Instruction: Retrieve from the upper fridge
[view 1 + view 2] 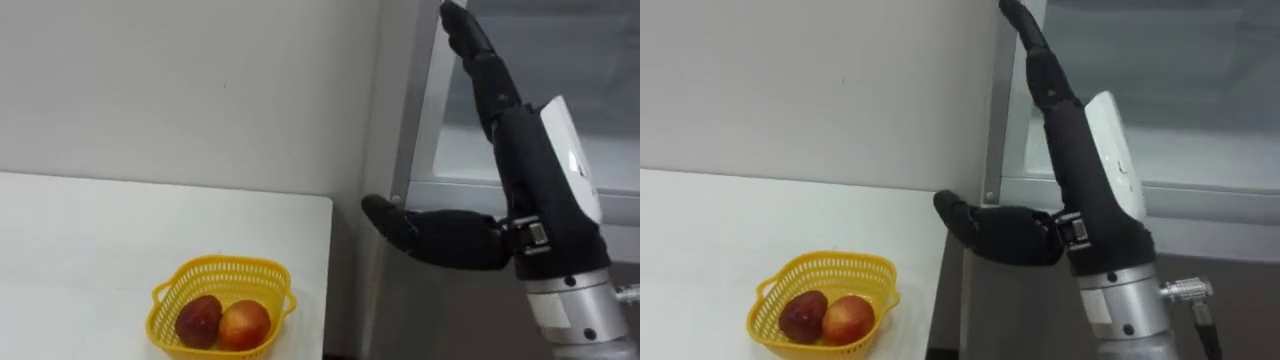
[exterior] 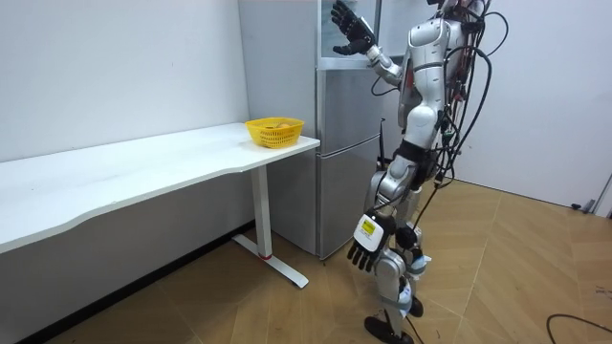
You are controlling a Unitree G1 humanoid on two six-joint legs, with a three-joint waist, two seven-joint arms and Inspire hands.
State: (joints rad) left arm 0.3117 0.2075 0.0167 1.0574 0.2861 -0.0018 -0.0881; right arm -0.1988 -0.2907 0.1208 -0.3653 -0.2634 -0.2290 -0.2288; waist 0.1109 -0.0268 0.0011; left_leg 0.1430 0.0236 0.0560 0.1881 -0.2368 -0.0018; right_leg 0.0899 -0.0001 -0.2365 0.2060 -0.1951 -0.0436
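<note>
A grey fridge [image 2: 349, 143] stands right of the white table, and I stand facing it. Its upper door [image 1: 600, 60] is open, showing a pale inside within a grey frame. My right hand [image 1: 540, 170] is raised in front of the opening's left side. Its fingers are straight and point upward, its thumb sticks out to the left, and it is open with nothing in it. The same hand is seen in the room view [image 2: 349, 29]. My left hand [image 2: 368, 250] hangs relaxed by my thigh.
A yellow basket [image 1: 222, 275] sits on the white table [image 1: 90, 240] near its right edge. It holds a dark red fruit [image 1: 200, 320] and a red-yellow apple [image 1: 245, 323]. A white wall rises behind the table. The lower fridge door is below my raised hand.
</note>
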